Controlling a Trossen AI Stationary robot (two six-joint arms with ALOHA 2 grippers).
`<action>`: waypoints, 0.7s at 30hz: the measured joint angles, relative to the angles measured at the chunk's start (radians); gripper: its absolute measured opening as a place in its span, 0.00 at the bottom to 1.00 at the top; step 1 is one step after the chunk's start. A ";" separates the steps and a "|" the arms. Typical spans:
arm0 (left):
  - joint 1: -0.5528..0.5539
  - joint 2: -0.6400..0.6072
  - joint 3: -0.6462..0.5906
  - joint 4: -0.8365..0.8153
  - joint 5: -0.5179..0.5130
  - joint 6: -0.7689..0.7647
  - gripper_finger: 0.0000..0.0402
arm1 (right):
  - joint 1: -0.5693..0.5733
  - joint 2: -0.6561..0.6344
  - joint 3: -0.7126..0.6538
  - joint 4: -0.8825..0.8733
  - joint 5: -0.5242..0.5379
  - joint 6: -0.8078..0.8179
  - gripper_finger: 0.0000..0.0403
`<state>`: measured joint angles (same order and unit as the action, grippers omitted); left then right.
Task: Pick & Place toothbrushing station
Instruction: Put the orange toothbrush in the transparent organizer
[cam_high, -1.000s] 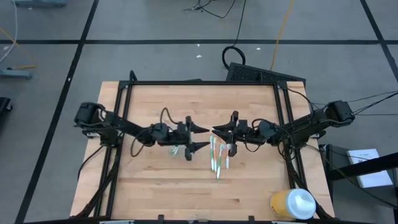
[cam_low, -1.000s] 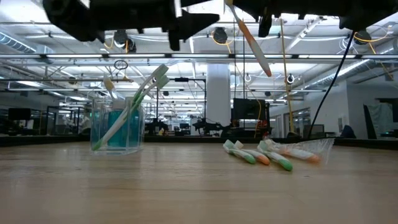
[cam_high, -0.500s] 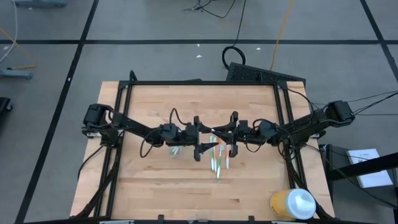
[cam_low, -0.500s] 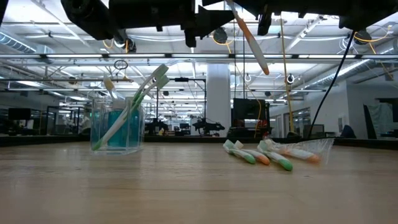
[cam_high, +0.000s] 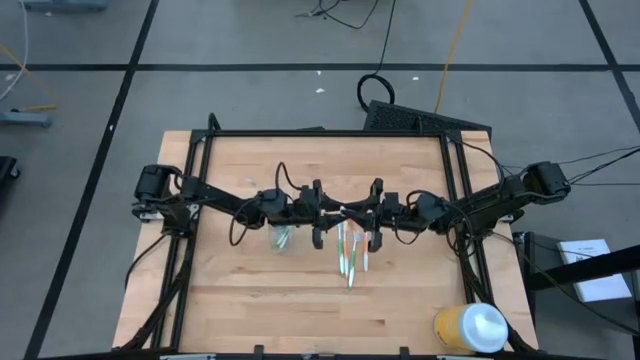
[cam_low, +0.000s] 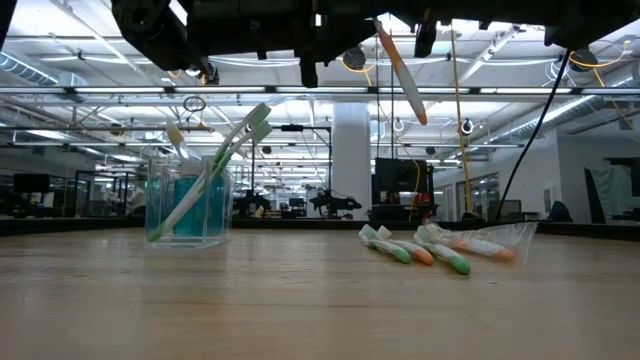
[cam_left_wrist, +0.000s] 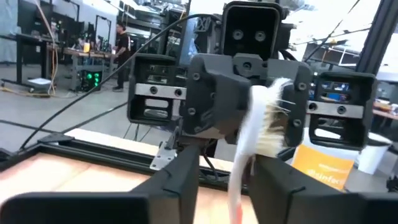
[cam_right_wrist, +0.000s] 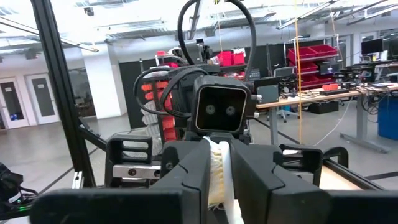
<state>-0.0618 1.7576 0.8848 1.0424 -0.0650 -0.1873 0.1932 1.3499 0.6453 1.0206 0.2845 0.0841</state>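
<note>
Mid-frame above the table, the right gripper (cam_high: 352, 212) pinches a light, stiff, slim toothbrush (cam_low: 402, 75) near its bristle end while the left gripper's (cam_high: 325, 212) jaws stand apart around it, best gripping the bare handle.

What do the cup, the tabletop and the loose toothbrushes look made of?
Cup: clear hard plastic, likely; the room shows through its walls. Tabletop: pale wood, strip joints and grain visible. Toothbrushes: probably plastic, with smooth white and coloured handles.
</note>
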 joint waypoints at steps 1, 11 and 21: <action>0.002 0.000 0.000 -0.001 0.002 -0.004 0.27 | 0.000 0.000 0.000 0.000 0.002 -0.001 0.12; 0.003 0.000 0.000 -0.005 0.030 0.010 0.06 | 0.000 0.000 0.000 -0.007 0.004 -0.004 0.13; 0.007 -0.106 -0.011 -0.172 0.037 0.032 0.04 | 0.052 -0.182 0.001 -0.266 -0.003 -0.062 0.40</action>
<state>-0.0544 1.6515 0.8737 0.8706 -0.0278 -0.1554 0.2449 1.1679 0.6460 0.7543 0.2817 0.0216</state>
